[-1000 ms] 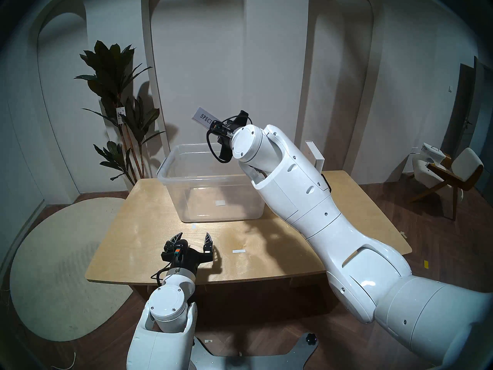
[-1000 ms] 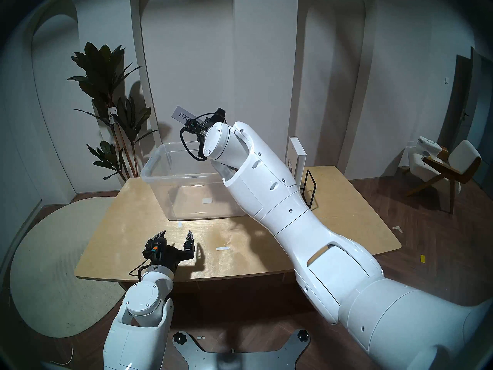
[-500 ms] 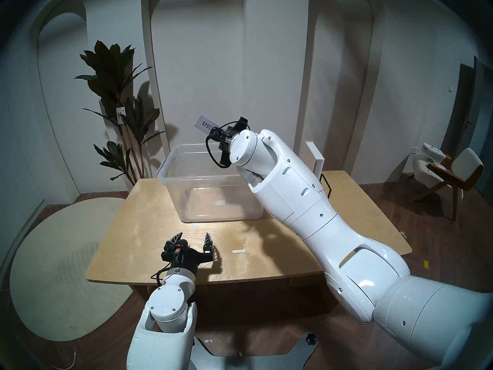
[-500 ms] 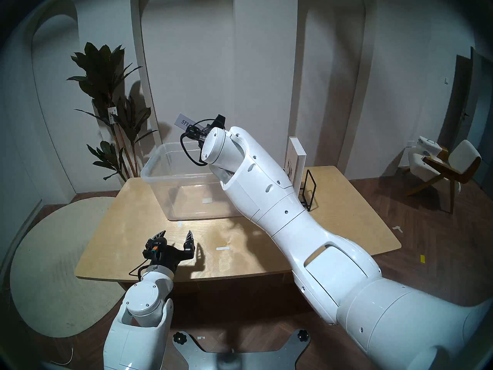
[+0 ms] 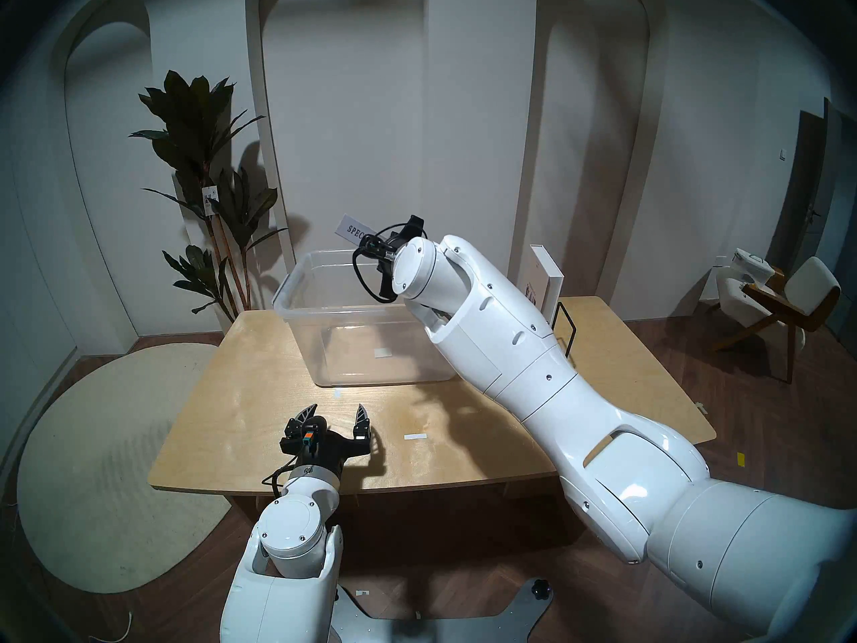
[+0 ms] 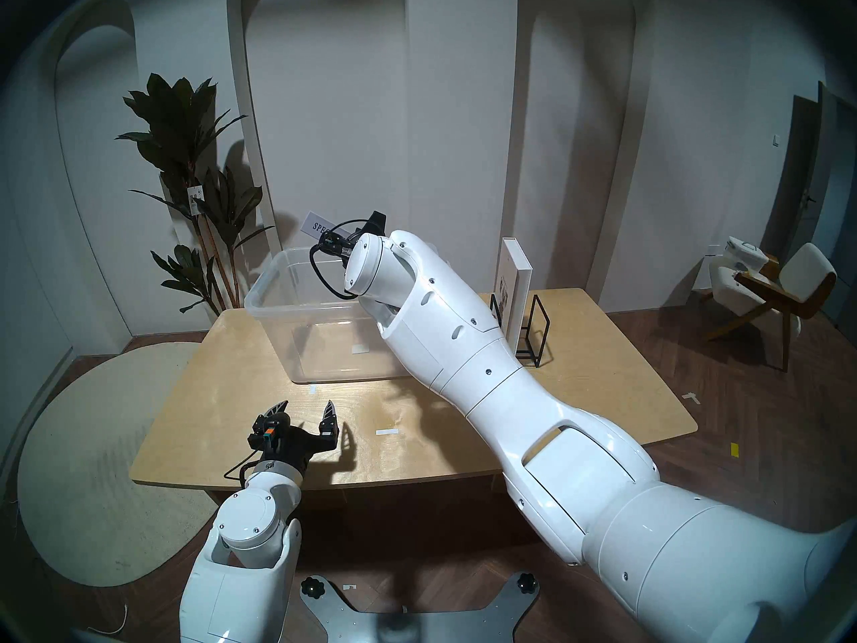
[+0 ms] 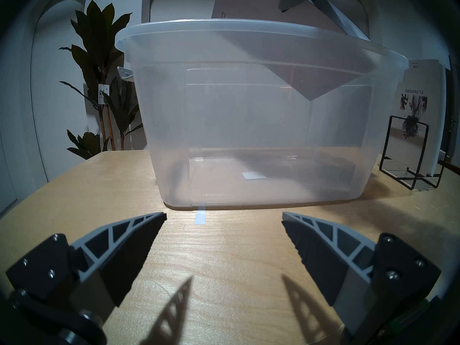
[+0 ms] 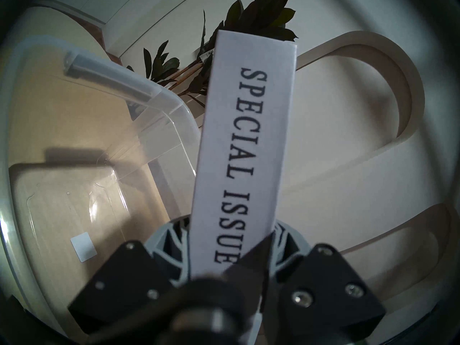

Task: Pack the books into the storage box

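Note:
The pale grey book [image 5: 353,229] with "SPECIAL ISSUE" on its spine [image 8: 244,150] is held tilted over the back of the clear storage box [image 5: 297,285]. My right gripper [image 8: 229,237] is shut on its spine. In the left wrist view the book's lower corner [image 7: 298,83] shows through the box wall [image 7: 199,113], below the rim. The white book [image 5: 547,275] with dark cover graphics [image 7: 418,105] stands upright in the black wire rack [image 5: 566,326], right of the box. My left gripper [image 5: 336,410] is open and empty, low over the table's front [image 7: 224,215].
The wooden table [image 5: 232,396] carries white tape marks [image 5: 415,437]. My right arm reaches across the table's right half to the box. A potted plant [image 5: 204,164] stands behind the table's left corner. A round rug [image 5: 106,465] lies left and a chair [image 5: 779,298] far right.
My right arm has moved down and to the left with the grey book, bringing it lower over the box. The white book and rack show more. The left arm has not moved.

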{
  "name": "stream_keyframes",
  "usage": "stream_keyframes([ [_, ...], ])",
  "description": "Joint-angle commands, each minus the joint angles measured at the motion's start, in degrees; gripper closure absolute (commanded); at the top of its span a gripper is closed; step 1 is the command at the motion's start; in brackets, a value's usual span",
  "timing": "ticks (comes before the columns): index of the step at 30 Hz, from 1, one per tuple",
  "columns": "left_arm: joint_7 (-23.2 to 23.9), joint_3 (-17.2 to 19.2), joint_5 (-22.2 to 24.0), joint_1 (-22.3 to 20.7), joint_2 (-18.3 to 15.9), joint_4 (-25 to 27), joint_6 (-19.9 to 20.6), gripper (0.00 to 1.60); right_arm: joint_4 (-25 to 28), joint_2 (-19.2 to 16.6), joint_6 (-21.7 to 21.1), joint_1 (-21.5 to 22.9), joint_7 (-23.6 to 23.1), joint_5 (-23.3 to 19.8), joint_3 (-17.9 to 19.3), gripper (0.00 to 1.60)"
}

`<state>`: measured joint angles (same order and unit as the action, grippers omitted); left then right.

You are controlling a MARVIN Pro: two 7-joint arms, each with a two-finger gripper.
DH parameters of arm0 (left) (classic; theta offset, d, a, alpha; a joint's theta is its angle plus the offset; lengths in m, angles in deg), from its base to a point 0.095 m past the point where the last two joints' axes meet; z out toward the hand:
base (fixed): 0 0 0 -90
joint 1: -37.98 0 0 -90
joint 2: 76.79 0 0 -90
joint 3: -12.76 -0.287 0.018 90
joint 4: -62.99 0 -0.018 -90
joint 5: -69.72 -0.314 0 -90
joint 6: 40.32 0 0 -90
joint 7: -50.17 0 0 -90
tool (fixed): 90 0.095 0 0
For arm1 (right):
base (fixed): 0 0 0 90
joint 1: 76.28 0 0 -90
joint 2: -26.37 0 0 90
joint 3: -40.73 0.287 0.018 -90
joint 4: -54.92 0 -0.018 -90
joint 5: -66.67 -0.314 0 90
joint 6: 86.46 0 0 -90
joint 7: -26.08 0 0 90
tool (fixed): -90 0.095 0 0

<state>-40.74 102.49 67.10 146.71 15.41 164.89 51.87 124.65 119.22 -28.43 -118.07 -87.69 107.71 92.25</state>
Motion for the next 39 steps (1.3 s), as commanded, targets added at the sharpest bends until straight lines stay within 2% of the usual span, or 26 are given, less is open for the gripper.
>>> stream_keyframes([
  [1,-0.1,0.0,0.1,-0.4,-0.1,1.3,-0.2,0.00,0.6,2.5,-0.3,0.9,1.8,-0.8,1.2,0.90],
  [2,-0.1,0.0,0.1,-0.4,-0.1,1.3,-0.3,0.00,1.2,2.7,-0.3,0.9,1.7,-1.2,1.6,0.00],
  [14,-0.1,0.0,0.0,-0.5,-0.1,1.1,-0.3,0.00,10.9,3.5,1.1,0.4,5.0,-5.3,7.6,0.00],
  [25,-0.1,0.0,0.0,-0.4,-0.1,1.2,-0.3,0.00,19.1,1.4,1.1,-4.1,6.9,-7.5,11.4,0.00],
  [30,-0.1,0.0,0.0,-0.5,-0.1,1.1,-0.3,0.00,23.7,0.1,0.8,-6.9,8.3,-9.1,15.1,0.00],
  [31,-0.1,0.0,0.0,-0.5,-0.1,1.1,-0.3,0.00,23.3,0.0,1.1,-6.6,8.6,-9.3,15.7,0.00],
  [39,0.0,0.0,0.0,-0.5,-0.1,1.0,-0.3,0.00,29.7,-2.1,2.0,-8.9,11.1,-11.3,22.7,0.00],
])
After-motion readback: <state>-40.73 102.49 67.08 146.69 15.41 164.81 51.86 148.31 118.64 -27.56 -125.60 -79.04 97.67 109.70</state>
